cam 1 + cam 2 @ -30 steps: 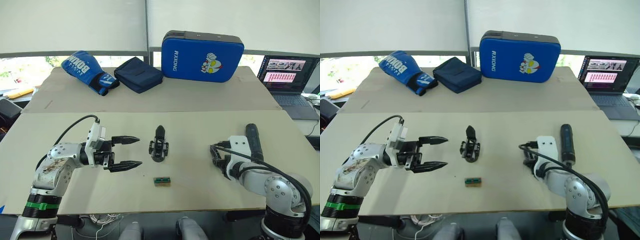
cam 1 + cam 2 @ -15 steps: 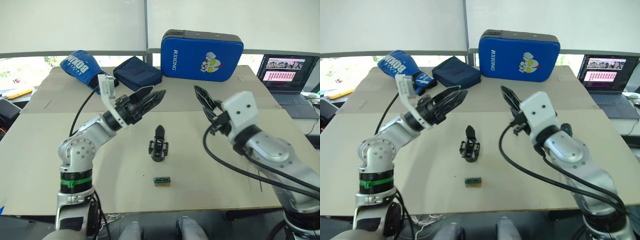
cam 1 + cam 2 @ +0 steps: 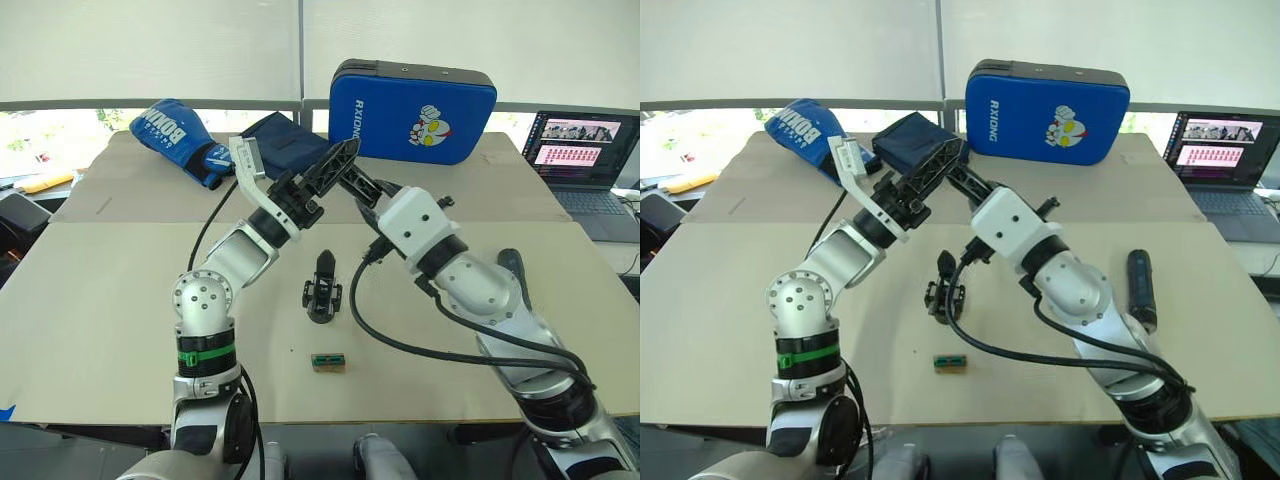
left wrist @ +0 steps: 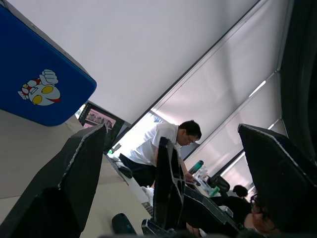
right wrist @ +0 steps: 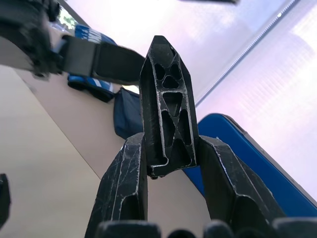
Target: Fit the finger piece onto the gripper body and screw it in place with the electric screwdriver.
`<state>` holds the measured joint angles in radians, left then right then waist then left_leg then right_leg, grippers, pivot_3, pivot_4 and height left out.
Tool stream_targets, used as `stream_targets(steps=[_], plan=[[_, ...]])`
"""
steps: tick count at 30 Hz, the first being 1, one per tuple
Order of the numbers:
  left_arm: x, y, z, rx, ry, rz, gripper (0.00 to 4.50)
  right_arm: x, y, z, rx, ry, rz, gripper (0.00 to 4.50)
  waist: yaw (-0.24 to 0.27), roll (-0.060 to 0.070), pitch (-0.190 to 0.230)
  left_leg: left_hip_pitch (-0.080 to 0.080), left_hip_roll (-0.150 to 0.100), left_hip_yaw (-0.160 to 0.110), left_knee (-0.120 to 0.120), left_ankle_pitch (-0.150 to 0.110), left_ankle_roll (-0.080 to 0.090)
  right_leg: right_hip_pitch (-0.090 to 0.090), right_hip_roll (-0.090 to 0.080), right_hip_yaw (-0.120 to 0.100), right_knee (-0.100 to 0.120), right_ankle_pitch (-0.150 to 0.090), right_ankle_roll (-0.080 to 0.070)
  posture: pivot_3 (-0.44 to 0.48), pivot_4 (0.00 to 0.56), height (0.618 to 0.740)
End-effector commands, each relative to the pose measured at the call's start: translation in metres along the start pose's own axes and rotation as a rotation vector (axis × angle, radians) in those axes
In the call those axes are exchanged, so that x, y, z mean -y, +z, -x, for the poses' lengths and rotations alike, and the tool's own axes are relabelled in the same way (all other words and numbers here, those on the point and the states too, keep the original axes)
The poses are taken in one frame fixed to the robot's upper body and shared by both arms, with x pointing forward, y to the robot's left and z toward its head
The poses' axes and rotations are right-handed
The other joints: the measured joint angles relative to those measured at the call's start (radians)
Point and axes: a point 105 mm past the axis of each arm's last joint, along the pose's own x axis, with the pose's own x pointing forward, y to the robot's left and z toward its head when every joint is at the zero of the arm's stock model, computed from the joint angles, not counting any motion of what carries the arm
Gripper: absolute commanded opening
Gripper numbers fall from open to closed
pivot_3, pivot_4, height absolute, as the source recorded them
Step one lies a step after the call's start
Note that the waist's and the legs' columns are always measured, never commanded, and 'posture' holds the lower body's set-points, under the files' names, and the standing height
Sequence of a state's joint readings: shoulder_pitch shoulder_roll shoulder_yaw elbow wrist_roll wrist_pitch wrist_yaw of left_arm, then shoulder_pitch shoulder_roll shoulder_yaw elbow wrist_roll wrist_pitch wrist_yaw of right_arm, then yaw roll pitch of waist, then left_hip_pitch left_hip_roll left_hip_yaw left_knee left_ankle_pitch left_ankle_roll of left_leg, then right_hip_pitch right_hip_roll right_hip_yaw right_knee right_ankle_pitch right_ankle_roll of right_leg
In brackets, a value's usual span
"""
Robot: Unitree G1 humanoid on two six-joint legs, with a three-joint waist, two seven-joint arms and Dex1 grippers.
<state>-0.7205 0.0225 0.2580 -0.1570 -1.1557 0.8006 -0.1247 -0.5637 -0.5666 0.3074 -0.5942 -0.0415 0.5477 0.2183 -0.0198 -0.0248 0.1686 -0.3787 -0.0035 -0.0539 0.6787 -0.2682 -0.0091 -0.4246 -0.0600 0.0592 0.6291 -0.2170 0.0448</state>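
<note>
My right gripper (image 5: 168, 143) is shut on the finger piece (image 5: 167, 114), a black tapered wedge with triangular cut-outs whose tip stands out past the fingers. That gripper (image 3: 357, 186) hangs raised above the far-middle table. My left gripper (image 3: 338, 165) is raised beside it and open, its fingers (image 4: 74, 188) spread wide on either side of the right gripper's tip. The gripper body (image 3: 322, 295) stands on the table below both, with a black pointed part rising from it. On the table at the right lies the electric screwdriver (image 3: 1140, 285), apart from both grippers.
A small tan block with a green top (image 3: 327, 361) lies near the front of the table (image 3: 100, 330). A blue pad (image 3: 412, 98), a blue boxing glove (image 3: 180, 135) and a dark pouch (image 3: 285, 140) sit at the back. A laptop (image 3: 580, 150) is at the far right.
Both arms have risen and swung inward. The two grippers now meet in the air above the gripper body. Things on the table have not moved.
</note>
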Motion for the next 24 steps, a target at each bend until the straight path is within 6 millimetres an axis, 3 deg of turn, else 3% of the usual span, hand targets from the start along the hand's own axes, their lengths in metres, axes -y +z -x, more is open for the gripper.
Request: stream_targets(steps=[1, 3, 10, 11, 14, 15, 21, 22, 24], plan=[[0.01, 0.007, -0.004, 0.047, -0.043, 0.015, 4.24, 0.004, 0.019, -0.001, 0.084, -0.011, 0.046, 1.1, 0.002, 0.0, 0.0, 0.0, 0.0, 0.0, 0.0, 0.0, 0.0, 0.0, 0.0, 0.0, 0.0, 0.0, 0.0, 0.0, 0.15, 0.74], [0.01, 0.008, -0.005, 0.056, -0.042, 0.022, 3.63, 0.003, 0.019, -0.001, 0.086, -0.005, 0.045, 1.1, 0.004, 0.0, 0.0, 0.0, 0.0, 0.0, 0.0, 0.0, 0.0, 0.0, 0.0, 0.0, 0.0, 0.0, 0.0, 0.0, 0.15, 0.74], [0.011, 0.009, -0.003, 0.07, -0.059, 0.042, 0.26, 0.001, 0.016, 0.0, 0.071, 0.004, 0.01, 1.1, 0.004, 0.0, 0.0, 0.0, 0.0, 0.0, 0.0, 0.0, 0.0, 0.0, 0.0, 0.0, 0.0, 0.0, 0.0, 0.0, 0.15, 0.74], [0.012, 0.009, -0.003, 0.071, -0.065, 0.044, 0.0, 0.0, 0.017, 0.0, 0.075, 0.007, -0.004, 1.1, 0.005, 0.0, 0.0, 0.0, 0.0, 0.0, 0.0, 0.0, 0.0, 0.0, 0.0, 0.0, 0.0, 0.0, 0.0, 0.0, 0.15, 0.74], [0.014, 0.012, -0.003, 0.092, -0.076, 0.054, 0.01, 0.005, 0.019, 0.002, 0.087, -0.017, -0.05, 1.1, 0.005, 0.0, 0.0, 0.0, 0.0, 0.0, 0.0, 0.0, 0.0, 0.0, 0.0, 0.0, 0.0, 0.0, 0.0, 0.0, 0.15, 0.74], [0.014, 0.013, -0.003, 0.101, -0.075, 0.059, 0.01, 0.006, 0.019, 0.003, 0.089, -0.015, -0.061, 2.15, 0.005, 0.0, 0.0, 0.0, 0.0, 0.0, 0.0, 0.0, 0.0, 0.0, 0.0, 0.0, 0.0, 0.0, 0.0, 0.0, 0.15, 0.74], [0.01, 0.025, -0.002, 0.031, -0.129, -0.062, 0.0, 0.024, 0.022, 0.022, 0.119, 0.065, -0.107, 4.24, 0.005, 0.0, 0.0, 0.0, 0.0, 0.0, 0.0, 0.0, 0.0, 0.0, 0.0, 0.0, 0.0, 0.0, 0.0, 0.0, 0.15, 0.74], [0.01, 0.03, 0.0, -0.005, -0.171, -0.066, 0.0, 0.029, 0.016, 0.029, 0.096, 0.108, -0.142, 4.46, 0.005, 0.0, 0.0, 0.001, 0.0, 0.0, 0.0, 0.0, 0.0, 0.0, 0.0, 0.0, 0.0, 0.0, 0.0, 0.0, 0.15, 0.74], [0.011, 0.037, 0.004, -0.075, -0.236, -0.08, 0.0, 0.036, 0.009, 0.041, 0.072, 0.213, -0.217, 4.46, 0.005, 0.0, 0.0, 0.001, 0.0, 0.0, 0.0, 0.0, 0.0, 0.001, 0.001, 0.0, 0.0, 0.0, 0.0, 0.0, 0.15, 0.74]])
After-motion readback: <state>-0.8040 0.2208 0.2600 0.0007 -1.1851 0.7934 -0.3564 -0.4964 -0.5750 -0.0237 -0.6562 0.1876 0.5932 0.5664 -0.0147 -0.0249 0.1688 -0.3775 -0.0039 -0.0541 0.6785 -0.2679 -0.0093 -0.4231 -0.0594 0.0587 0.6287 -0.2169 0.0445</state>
